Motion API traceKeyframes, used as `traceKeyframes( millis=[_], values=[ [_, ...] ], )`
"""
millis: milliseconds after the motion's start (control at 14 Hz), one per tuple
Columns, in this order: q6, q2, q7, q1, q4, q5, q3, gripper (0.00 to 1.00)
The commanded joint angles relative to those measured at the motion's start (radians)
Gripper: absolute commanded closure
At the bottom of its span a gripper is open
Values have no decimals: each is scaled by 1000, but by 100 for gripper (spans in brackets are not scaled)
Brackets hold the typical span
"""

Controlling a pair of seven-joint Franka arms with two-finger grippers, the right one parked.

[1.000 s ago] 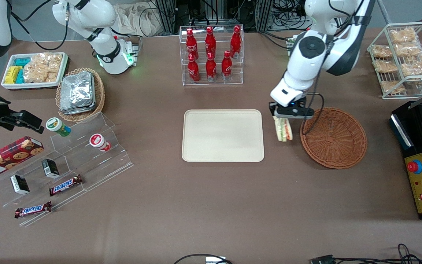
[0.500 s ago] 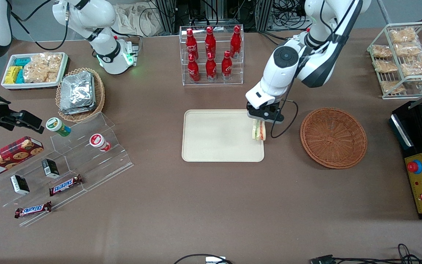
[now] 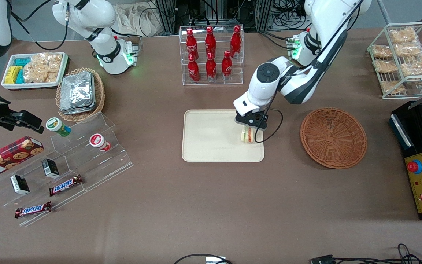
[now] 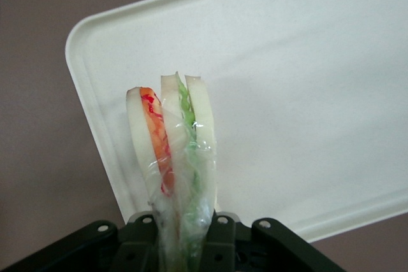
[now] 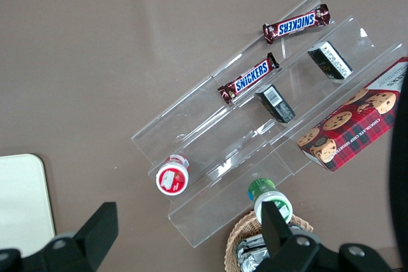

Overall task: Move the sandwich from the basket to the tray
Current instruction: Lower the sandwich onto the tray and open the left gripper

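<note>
While you watch the carry, use the tray as your landmark, view by view.

Front view, step: you are at the placing stage. The sandwich (image 3: pixel 247 135) hangs from the gripper (image 3: pixel 249 126) above the tray (image 3: pixel 211 146), over the part of it nearest the basket (image 3: pixel 333 137), which lies toward the working arm's end of the table from the tray and holds nothing you can see.

Front view, next move: in my judgement you need a straight lowering until the wedge meets the tray floor, then a release. You are close to the tray's rim on the basket side, so a slight drift toward the tray's middle would give you margin.

Front view, contact: you cannot tell from here whether the sandwich is touching the tray or just above it.

Left wrist view, hand: your gripper (image 4: pixel 185 250) is clenched on the wrapped narrow end of the sandwich (image 4: pixel 172 151), fingers drawn in tight against the plastic film.

Left wrist view, load: the bread layers stand edge-on toward the tray (image 4: pixel 306 93), near one rounded corner, with brown table showing just outside the rim.

Right wrist view: only a corner of the tray (image 5: pixel 22 202) shows; no sandwich or working gripper there.
</note>
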Motion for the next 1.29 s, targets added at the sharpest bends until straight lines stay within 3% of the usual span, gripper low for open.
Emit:
traceKeyframes(
  millis=[0,214,286,357,429,571,714,1000,1214],
  values=[
    [4,100,-107,-8,61,118,3,100],
    [2,151,-200,-12,77,229,3,100],
    [2,164,-211,-14,78,246,4,94],
    [2,168,-221,-14,78,253,4,70],
    [2,168,-234,-14,77,257,4,60],
    [2,174,-239,-14,78,257,4,22],
    [1,173,-244,-11,78,257,6,0],
    [-21,147,-282,3,115,243,7,0],
    [-152,133,-277,37,195,234,0,0]
  ],
)
